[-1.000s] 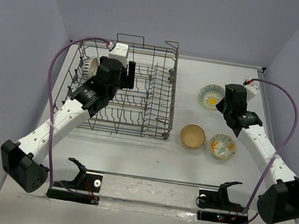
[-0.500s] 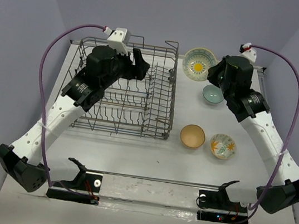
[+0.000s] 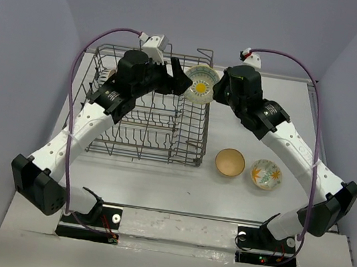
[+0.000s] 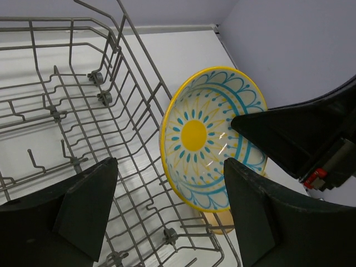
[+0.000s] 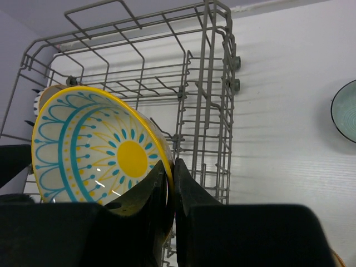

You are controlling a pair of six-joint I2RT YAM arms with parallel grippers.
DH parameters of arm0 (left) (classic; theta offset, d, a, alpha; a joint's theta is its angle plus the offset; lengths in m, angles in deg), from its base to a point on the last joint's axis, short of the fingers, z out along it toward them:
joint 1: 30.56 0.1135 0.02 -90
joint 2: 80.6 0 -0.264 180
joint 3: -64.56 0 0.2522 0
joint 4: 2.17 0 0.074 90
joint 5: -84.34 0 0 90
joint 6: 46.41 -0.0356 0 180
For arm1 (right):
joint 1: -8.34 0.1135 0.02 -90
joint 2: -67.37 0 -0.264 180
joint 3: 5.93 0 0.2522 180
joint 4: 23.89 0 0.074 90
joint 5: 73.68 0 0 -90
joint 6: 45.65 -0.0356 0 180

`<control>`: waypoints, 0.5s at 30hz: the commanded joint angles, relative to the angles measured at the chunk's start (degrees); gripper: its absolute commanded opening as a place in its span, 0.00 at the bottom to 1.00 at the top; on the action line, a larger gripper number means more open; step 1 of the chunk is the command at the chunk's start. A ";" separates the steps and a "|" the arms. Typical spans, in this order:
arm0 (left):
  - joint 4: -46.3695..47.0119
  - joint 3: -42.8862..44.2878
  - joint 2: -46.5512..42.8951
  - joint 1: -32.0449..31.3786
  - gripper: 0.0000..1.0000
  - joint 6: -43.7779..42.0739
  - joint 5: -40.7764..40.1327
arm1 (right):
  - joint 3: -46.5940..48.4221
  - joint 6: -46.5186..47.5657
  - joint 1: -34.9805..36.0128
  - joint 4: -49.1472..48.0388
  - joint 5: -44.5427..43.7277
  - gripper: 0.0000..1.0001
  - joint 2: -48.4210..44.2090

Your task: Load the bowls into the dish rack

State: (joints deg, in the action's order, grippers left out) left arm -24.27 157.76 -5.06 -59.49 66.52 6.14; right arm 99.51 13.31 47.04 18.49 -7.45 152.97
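Observation:
My right gripper (image 5: 169, 167) is shut on the rim of a yellow-and-blue floral bowl (image 3: 200, 85), holding it tilted on edge in the air over the back right corner of the dish rack (image 3: 205, 114). From the left, my left gripper (image 3: 178, 78) faces that bowl (image 4: 206, 139) with its fingers spread wide. It is open, and the bowl lies just beyond the fingertips. A white-and-tan bowl (image 3: 109, 78) stands in the rack's far left end. On the table right of the rack sit a tan bowl (image 3: 230, 162) and a second floral bowl (image 3: 266, 174).
A pale teal bowl (image 5: 346, 110) shows at the right edge of the right wrist view; my right arm hides it from above. The rack's upright tines (image 4: 72, 83) and tall right wall (image 5: 214, 83) stand below and beside the held bowl. Grey walls enclose the table.
My right arm has lifted the floral bowl off the table and carried it left to the rack's corner. My left gripper has swung right to face it and opened a little wider.

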 commanded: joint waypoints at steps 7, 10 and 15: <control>4.29 0.98 2.32 0.45 0.81 2.20 1.57 | 6.23 1.16 4.98 -4.36 -4.44 0.01 0.09; 4.38 0.54 2.41 0.45 0.77 2.46 1.22 | 6.06 1.34 5.51 -4.54 -4.71 0.01 -0.08; 4.38 0.37 2.41 0.45 0.57 2.55 1.22 | 5.62 1.69 5.51 -4.80 -5.15 0.01 -0.09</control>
State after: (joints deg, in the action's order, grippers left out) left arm -22.76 157.74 -1.91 -59.31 68.58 6.75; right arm 102.53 14.59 52.26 18.56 -10.51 153.34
